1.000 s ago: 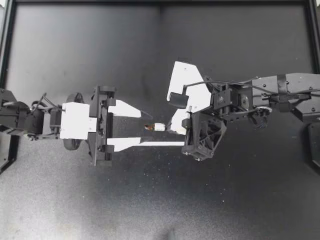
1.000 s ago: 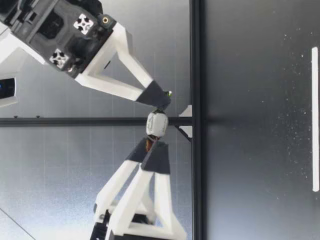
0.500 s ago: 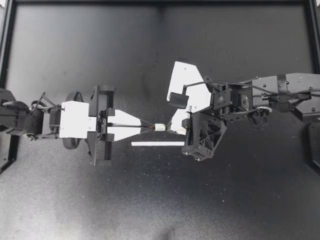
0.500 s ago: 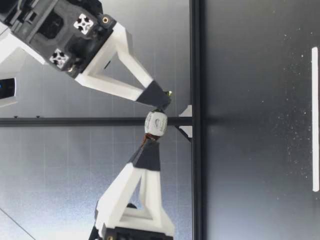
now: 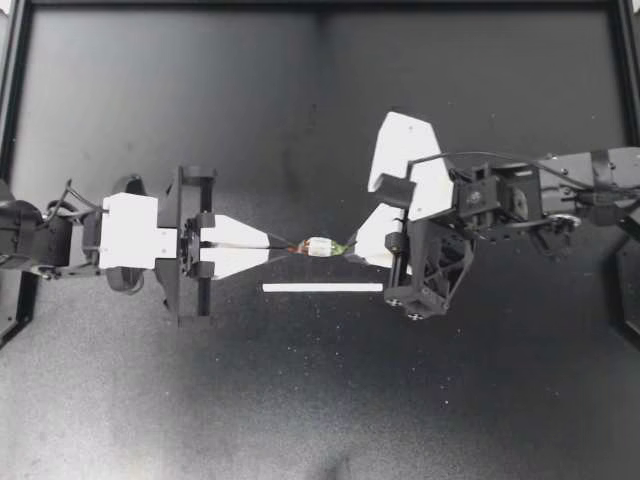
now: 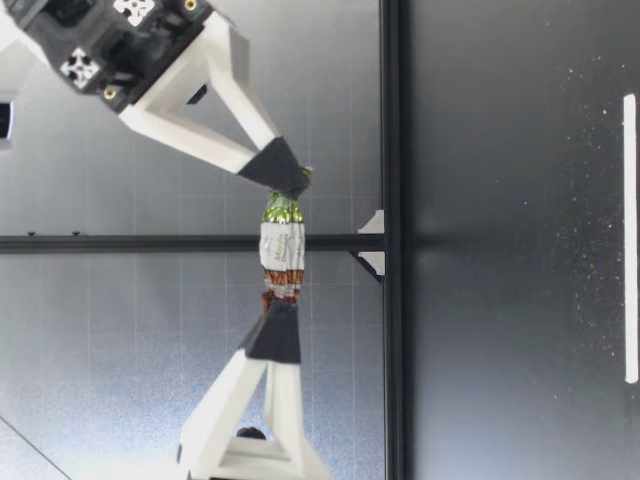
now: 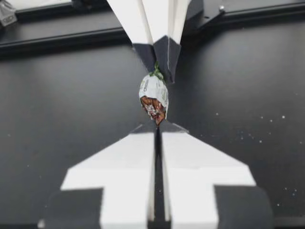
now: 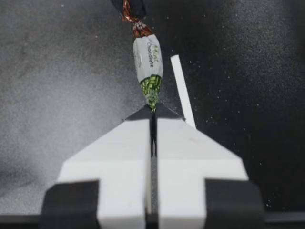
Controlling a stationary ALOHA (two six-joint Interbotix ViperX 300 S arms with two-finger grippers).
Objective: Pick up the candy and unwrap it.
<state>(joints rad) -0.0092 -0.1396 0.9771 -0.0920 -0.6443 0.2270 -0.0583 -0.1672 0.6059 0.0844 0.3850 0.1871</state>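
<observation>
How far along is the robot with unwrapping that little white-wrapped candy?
Done: the small white-wrapped candy is picked up, hanging clear of the black table. In hand: my left gripper has its fingers shut on the brown twisted end, my right gripper on the green one, the wrapper stretched between them. To do: the wrapper looks closed around the candy, so opening it remains.

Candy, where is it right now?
In the top view the candy hangs near the middle, between my left claw and right claw, each pinching a wrapper end.
</observation>
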